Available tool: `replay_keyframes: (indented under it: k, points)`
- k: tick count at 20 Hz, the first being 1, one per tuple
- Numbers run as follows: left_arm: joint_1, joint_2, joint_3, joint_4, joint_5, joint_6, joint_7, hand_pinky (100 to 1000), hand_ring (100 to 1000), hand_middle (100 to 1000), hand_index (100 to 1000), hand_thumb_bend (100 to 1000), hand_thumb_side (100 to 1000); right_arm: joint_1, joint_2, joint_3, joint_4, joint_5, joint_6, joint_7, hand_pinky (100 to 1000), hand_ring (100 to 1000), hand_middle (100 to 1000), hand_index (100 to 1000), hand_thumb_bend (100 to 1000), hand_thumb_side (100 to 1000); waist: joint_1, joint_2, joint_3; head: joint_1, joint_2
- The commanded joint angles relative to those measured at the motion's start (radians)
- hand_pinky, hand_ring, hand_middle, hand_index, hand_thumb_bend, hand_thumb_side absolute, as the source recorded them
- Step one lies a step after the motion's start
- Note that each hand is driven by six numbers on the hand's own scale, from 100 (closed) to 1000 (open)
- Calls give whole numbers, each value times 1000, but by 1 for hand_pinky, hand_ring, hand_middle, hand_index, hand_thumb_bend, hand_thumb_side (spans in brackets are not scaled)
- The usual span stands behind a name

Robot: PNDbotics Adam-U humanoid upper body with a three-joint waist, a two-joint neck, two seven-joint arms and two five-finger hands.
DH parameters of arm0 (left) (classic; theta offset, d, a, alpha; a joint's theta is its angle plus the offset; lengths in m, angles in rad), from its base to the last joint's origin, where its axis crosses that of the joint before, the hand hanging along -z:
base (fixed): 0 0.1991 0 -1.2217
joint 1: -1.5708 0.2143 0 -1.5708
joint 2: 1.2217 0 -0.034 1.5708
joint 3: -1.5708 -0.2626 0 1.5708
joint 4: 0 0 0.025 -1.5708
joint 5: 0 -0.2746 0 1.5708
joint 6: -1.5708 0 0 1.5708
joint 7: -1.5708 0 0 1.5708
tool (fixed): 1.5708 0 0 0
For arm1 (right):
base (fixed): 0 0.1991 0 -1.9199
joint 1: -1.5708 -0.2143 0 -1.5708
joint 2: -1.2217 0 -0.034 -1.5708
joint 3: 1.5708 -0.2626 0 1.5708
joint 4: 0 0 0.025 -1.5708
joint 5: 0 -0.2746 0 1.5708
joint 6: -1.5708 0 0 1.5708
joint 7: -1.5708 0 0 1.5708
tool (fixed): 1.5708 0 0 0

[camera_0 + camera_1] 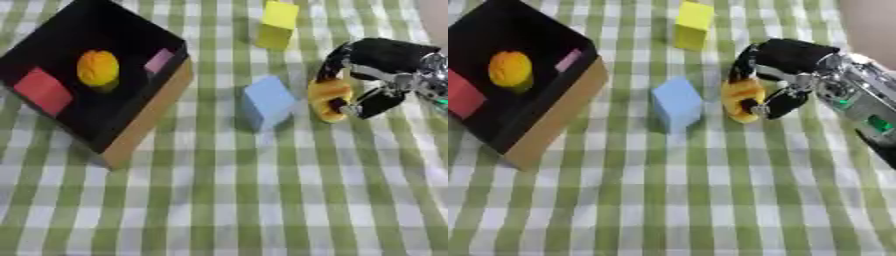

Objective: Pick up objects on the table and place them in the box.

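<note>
The lower half of the frame shows only the green-and-white checked cloth.

At centre stands a light blue block, resting on the cloth, apart from everything else.

Just right of it, at centre right, the right hand enters from the right edge. Its fingers curl down over a yellow-orange piece from above while the thumb closes on its near side — the piece is grasped between them. Whether the piece touches the cloth cannot be told.

At upper left sits the box, turned askew, with a black interior and a tan outer wall. Inside it lie three items:
- a red block near the left edge of the frame;
- an orange ball in the middle;
- a pink piece against the right inner wall.

Farthest, at top centre — a yellow block stands alone on the cloth.

The left hand shows in neither view.
</note>
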Motion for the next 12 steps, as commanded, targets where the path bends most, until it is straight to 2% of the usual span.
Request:
replay_keyframes:
  k: [1, 3, 4, 12]
  points:
    - [-6, 20, 7, -15, 1, -1, 3, 792, 794, 762, 815, 378, 681, -8, -44, -30, -67, -24, 6, -15, 769, 682, 379, 618, 131, 100, 2, -22, -3, 5, -2]
    - [-5, 21, 7, -15, 1, 0, 3, 792, 793, 761, 815, 378, 680, -14, -55, -43, -109, -48, 14, -9, 770, 680, 377, 618, 100, 106, 0, -25, -5, 6, -1]
    - [-4, 22, 7, -15, 0, 0, 3, 792, 793, 761, 815, 378, 680, -20, -61, -50, -129, -58, 17, -6, 770, 679, 376, 619, 127, 100, -1, -26, -6, 7, -1]
    - [1, 31, 7, -15, -2, 0, 2, 792, 793, 761, 814, 379, 677, -95, -90, -98, -239, -123, 38, 29, 770, 672, 375, 619, 115, 100, -9, -38, -5, 15, 5]
